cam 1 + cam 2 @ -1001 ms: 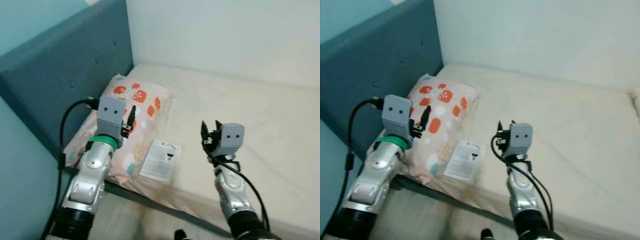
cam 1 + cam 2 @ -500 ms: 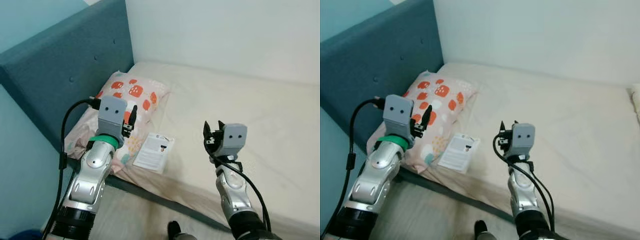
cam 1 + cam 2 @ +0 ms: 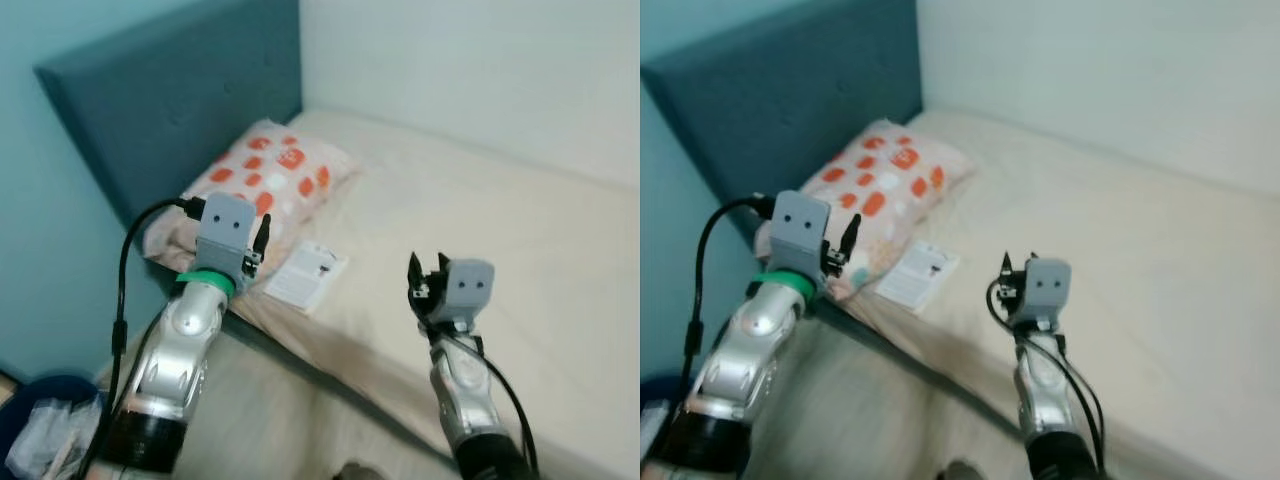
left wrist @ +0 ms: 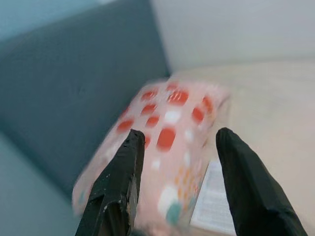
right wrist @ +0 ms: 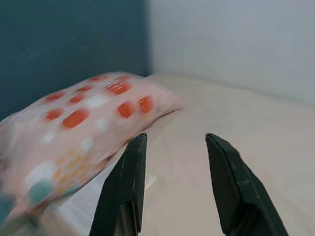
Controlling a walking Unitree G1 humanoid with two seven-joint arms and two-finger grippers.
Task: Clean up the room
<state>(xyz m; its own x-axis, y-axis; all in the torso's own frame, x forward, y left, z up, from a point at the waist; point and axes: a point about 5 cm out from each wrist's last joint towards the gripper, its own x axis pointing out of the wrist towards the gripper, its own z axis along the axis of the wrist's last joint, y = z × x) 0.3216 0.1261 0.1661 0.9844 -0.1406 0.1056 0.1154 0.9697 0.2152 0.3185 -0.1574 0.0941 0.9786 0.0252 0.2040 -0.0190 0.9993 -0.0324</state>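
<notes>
A pink pillow (image 3: 262, 172) with orange and white spots lies at the head of the cream bed (image 3: 480, 230), against the blue headboard (image 3: 190, 110). A white leaflet (image 3: 305, 275) lies on the sheet beside the pillow, near the bed's edge. My left gripper (image 3: 260, 240) is raised near the pillow's near end, open and holding nothing; the left wrist view looks at the pillow (image 4: 167, 128) and the leaflet (image 4: 211, 201). My right gripper (image 3: 425, 272) is up over the bed's near edge, open and holding nothing. It faces the pillow (image 5: 83, 123).
A pale wall (image 3: 480, 70) runs behind the bed and a teal wall (image 3: 50, 200) stands at the left. A dark blue bin (image 3: 40, 430) with a crumpled bag inside sits on the floor at the lower left. The floor (image 3: 270, 400) runs along the bed's side.
The whole picture has shifted: the camera has drawn back and turned, so the bed and pillow sit farther off and the blue bin has come into view. Both grippers stay open.
</notes>
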